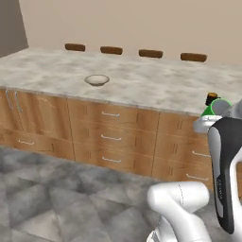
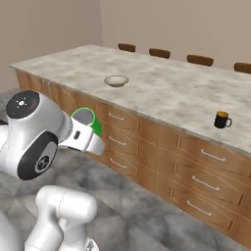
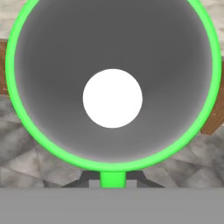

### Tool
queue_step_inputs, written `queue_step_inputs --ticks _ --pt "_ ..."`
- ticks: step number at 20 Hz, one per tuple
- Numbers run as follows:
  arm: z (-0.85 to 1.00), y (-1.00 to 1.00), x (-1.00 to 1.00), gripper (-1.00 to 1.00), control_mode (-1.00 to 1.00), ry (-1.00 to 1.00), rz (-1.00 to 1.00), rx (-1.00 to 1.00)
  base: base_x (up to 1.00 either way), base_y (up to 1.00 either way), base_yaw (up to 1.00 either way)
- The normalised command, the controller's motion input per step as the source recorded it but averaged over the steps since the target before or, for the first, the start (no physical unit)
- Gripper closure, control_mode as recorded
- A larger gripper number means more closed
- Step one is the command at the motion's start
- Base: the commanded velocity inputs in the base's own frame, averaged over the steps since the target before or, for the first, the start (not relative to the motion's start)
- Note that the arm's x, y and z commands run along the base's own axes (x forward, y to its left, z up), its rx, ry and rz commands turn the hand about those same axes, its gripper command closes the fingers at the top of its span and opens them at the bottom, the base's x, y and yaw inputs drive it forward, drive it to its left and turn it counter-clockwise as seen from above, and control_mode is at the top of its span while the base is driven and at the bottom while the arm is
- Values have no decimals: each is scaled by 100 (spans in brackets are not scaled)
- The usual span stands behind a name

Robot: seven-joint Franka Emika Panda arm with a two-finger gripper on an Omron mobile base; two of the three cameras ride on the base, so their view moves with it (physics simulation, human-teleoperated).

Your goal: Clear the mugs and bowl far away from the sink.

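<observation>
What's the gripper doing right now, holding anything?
Gripper: closed on the green mug, held off the counter.

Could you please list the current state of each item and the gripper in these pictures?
green mug: held in the gripper, off the counter, over the floor in front of the drawers.
black mug: upright on the counter, near its front edge.
bowl: upright on the counter, apart from both mugs.
gripper: shut on the green mug's handle.
</observation>
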Motion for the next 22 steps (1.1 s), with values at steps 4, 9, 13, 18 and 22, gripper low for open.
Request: queue_step_inputs --ticks 4,9,13,18,22 --pt "0 0 0 100 100 0 0 0 100 81 -45" --pt "0 0 0 100 100 0 0 0 100 24 -37" --pt "0 0 0 100 100 0 0 0 100 5 -27" --pt "0 0 0 100 100 0 0 0 100 6 -19" --pt "0 0 0 100 100 0 0 0 100 33 -22"
